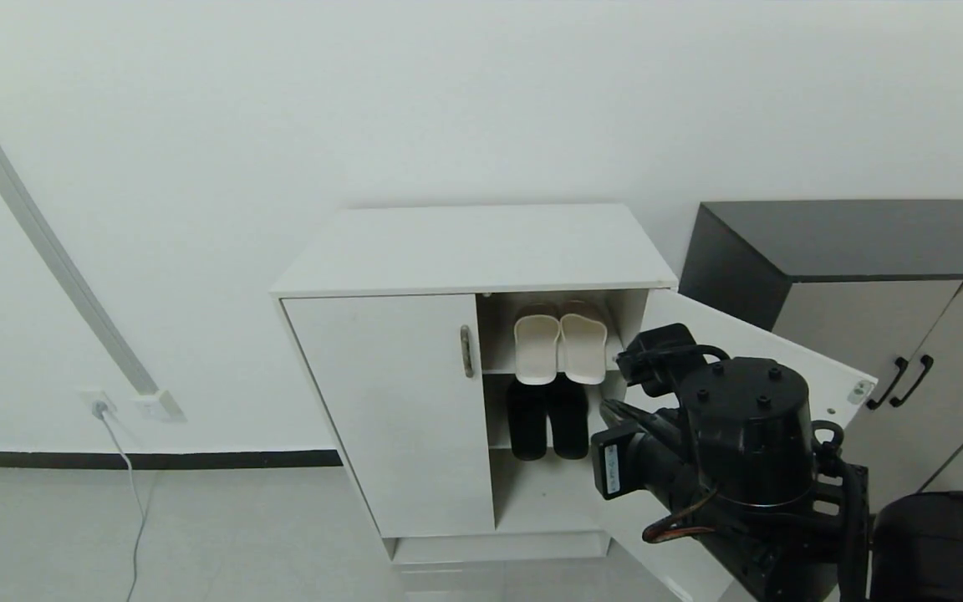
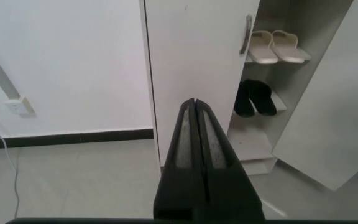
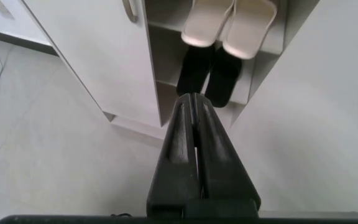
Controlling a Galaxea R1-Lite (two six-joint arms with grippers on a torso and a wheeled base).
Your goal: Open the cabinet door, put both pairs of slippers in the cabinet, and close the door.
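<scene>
- A dark-topped sideboard (image 1: 858, 238) with black door handles (image 1: 904, 382) stands at the right.
- A white cable (image 1: 135, 493) hangs from a wall socket (image 1: 99, 405).
- A white conduit (image 1: 38, 226) slants down the wall.
- Black skirting (image 1: 139, 459) meets the floor (image 1: 222, 535).

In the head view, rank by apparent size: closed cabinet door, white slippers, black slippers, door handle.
Largest: closed cabinet door.
Next: white slippers and black slippers, too alike to rank.
Smallest: door handle.

I am holding my left gripper (image 2: 194, 107) with both fingers pressed flat together, nothing between them. My right gripper (image 3: 196, 99) is pinching likewise, empty and angling downward, while my right arm (image 1: 741, 435) is hanging bent, low on my right.
</scene>
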